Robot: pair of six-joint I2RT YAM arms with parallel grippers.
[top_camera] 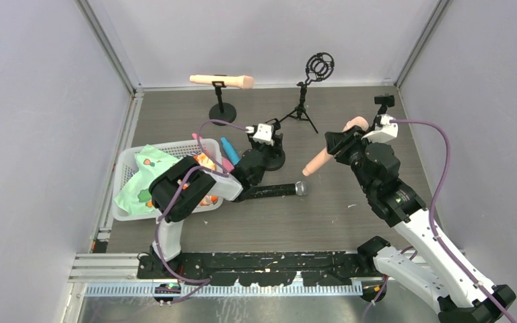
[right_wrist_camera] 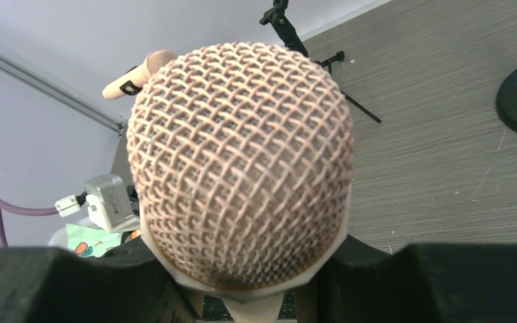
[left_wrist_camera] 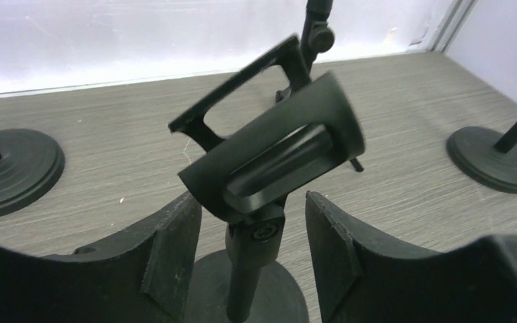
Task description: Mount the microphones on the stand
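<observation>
Overhead, the right claw was clamped around the held peach microphone. Its long axis ran diagonally, with the head up and beyond the claw and the tail slanting down to the claw's near left. The left claw sat at the clip stand, and its fingers were hard to make out there. Just on the near side of it lay the black microphone, flat on the table with its silver head pointing right. The blue microphone, left of that claw, was partly hidden by the arm. Well beyond, the far peach microphone lay level on its own stand.

From the left wrist, the left claw stood spread, one finger on each side of the stand's post and touching neither side. The tilted clip was just above and slightly blurred.

From the right wrist, the right claw pinched the held peach microphone, which pointed head-on at the lens and hid its own body. A white camera box lay to the claw's left, its markings too small to read.
</observation>
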